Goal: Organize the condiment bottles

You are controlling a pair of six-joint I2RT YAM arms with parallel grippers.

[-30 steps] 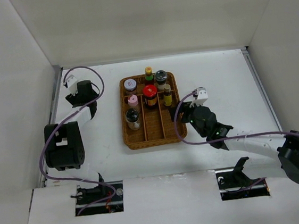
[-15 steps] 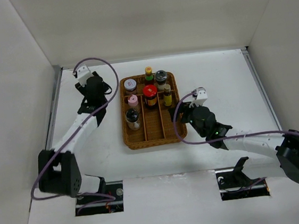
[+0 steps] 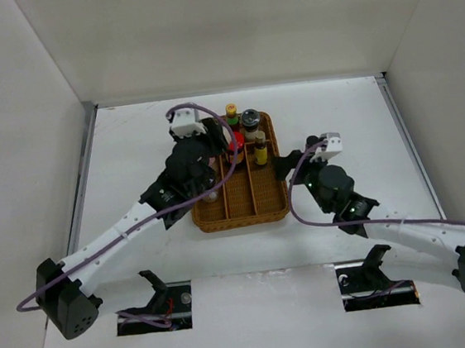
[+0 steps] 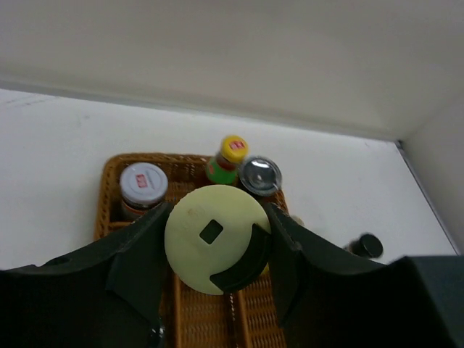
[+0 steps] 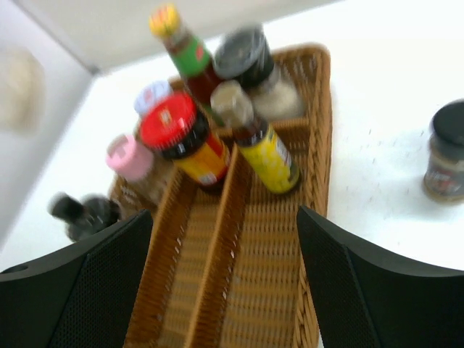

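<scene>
My left gripper (image 4: 217,250) is shut on a bottle with a round cream cap (image 4: 199,246) whose flap is open. It holds the bottle above the brown wicker tray (image 3: 241,215), over the tray's left and middle lanes (image 3: 214,155). At the tray's far end stand a yellow-capped bottle (image 3: 231,108), a grey-capped jar (image 3: 250,120), a tan-capped bottle (image 3: 259,138), a red-capped jar (image 5: 170,123), a pink-capped one (image 5: 129,156) and a white-capped jar (image 4: 143,183). My right gripper (image 5: 225,214) hangs open at the tray's right edge, holding nothing.
A black-capped jar (image 5: 446,152) stands on the white table just right of the tray. Another black-capped bottle (image 5: 83,212) shows blurred at the tray's left side. White walls close in the table on three sides.
The left arm has swung from the table's far left to over the tray, its jaws closing on the cream-capped bottle. The right gripper shifted slightly to the right, staying open.
</scene>
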